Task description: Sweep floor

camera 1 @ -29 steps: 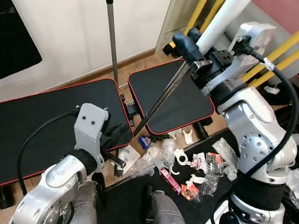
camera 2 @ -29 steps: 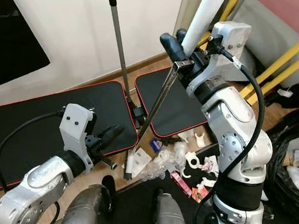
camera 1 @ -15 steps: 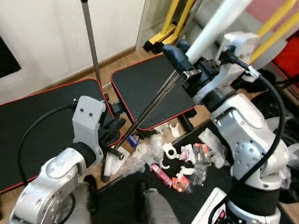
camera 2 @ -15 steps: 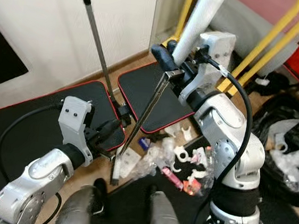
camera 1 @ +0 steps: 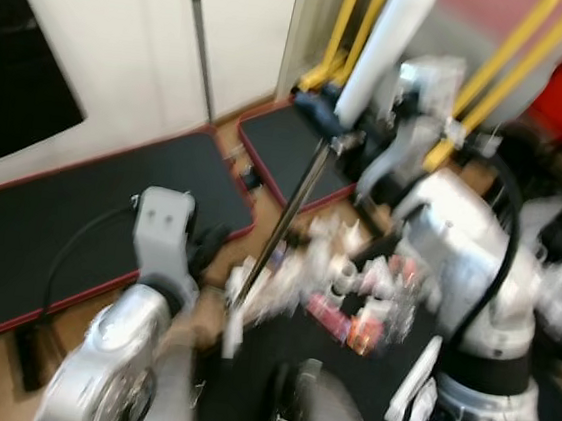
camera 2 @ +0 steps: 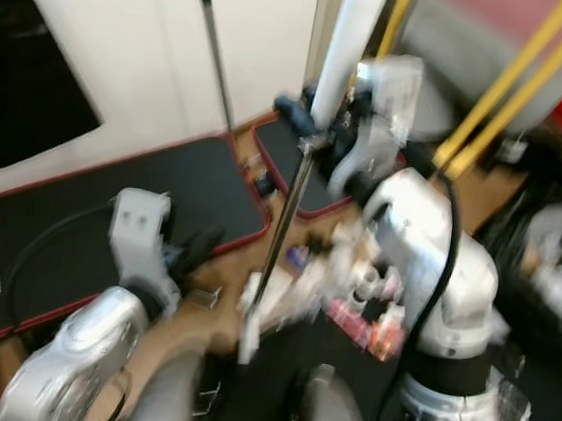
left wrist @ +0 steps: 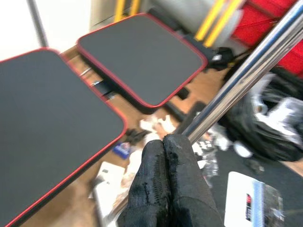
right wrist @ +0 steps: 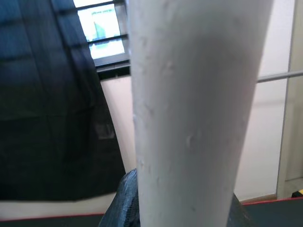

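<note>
The broom, a tool with a thick white handle and a shiny metal shaft, sits in my right gripper. My right gripper is clamped on the white handle up high; through the right wrist camera the handle runs straight along the black fingers. My left gripper has its two black fingertips pressed together on nothing, with the metal shaft beyond them.

The long axis slants: top end up and away toward the white wall, bottom end down toward me, reaching the wooden floor between my arms. Its lowest part is blurred, so I cannot tell what it ends in.

Room is tight. Two black pads with red edging lie just beyond the shaft, with a narrow gap between them. A scatter of white and pink litter lies beside the lower shaft on my right. Yellow bars stand behind my right arm, and a thin grey pole leans at the wall.
</note>
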### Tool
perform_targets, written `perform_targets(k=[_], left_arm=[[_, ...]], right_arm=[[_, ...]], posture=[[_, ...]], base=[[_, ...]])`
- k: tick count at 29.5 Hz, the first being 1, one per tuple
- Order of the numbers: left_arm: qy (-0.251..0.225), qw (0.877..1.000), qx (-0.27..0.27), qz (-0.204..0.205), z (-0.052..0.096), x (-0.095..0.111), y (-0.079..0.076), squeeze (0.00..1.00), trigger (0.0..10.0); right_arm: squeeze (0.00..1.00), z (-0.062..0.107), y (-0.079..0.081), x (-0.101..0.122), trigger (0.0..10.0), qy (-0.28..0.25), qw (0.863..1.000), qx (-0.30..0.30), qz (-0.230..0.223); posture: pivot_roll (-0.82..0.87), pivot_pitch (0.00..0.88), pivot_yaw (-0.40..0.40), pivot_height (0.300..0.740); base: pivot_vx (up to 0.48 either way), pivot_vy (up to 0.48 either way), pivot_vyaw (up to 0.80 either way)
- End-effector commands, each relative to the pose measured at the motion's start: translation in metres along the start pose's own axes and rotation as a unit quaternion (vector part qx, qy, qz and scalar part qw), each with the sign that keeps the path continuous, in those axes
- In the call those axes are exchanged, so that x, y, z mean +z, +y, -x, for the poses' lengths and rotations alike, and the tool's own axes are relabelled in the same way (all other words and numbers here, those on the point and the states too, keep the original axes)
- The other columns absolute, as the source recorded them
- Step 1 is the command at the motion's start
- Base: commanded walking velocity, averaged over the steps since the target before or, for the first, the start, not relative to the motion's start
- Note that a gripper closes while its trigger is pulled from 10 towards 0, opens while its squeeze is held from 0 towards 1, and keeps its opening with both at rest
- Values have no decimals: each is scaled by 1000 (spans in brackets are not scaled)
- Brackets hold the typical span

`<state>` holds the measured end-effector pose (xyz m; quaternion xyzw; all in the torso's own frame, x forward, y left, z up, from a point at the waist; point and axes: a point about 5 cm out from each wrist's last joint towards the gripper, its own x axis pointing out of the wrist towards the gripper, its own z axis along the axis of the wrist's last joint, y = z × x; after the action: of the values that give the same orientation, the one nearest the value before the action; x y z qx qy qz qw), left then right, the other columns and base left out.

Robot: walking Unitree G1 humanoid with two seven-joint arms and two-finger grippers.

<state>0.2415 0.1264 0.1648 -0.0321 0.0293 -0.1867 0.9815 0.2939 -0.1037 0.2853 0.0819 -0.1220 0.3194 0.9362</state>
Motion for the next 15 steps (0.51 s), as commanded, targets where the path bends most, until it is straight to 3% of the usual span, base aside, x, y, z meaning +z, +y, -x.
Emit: perform_targets(k=[1, 5, 15], left_arm=[[14, 1000, -2, 5, 2, -6, -2, 0, 10000], [13, 1000, -1, 6, 2, -6, -2, 0, 10000], [7, 1000, 2, 20, -1, -7, -2, 0, 10000]], right_arm=[[0, 2, 2, 3, 10000, -11, 1000, 6, 3], [0, 2, 1, 3, 10000, -8, 1000, 3, 4], [0, 2, -5, -5, 10000, 14, 1000, -15, 21]], posture=[[-112, 255, -157, 740], [-113, 254, -157, 740], [-138, 233, -181, 740]], base=[[-277, 0, 0], [-274, 0, 0], [0, 0, -800]])
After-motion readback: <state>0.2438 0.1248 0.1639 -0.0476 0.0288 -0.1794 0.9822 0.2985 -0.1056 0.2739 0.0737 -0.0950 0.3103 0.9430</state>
